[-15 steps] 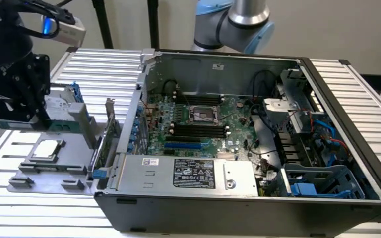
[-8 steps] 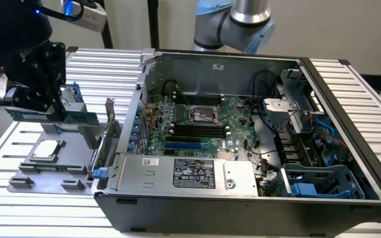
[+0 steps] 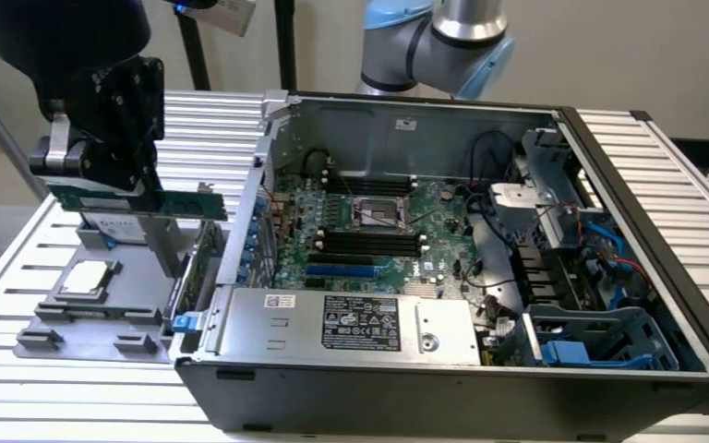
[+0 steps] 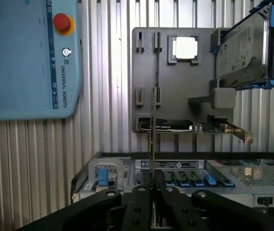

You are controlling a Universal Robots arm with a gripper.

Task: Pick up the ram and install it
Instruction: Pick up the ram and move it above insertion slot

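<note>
My gripper [image 3: 114,187] is shut on the ram [image 3: 163,205], a long thin green stick. It hangs level above the grey holder tray [image 3: 96,314], at the exterior view's left, outside the open computer case [image 3: 453,231]. In the wrist view the ram [image 4: 152,130] shows edge-on as a thin line rising from between the black fingers [image 4: 139,202], with the gripper [image 4: 152,186] closed around its middle. The black memory slots [image 3: 367,242] lie on the motherboard inside the case, to the right of the ram in the exterior view.
The grey tray [image 4: 175,86] also carries a processor [image 4: 185,48], a hard drive in a blue frame [image 4: 245,48] and a green expansion card with a metal bracket [image 4: 199,127]. A teach pendant [image 4: 26,57] lies beside it. The case's side wall [image 3: 250,212] stands between tray and motherboard.
</note>
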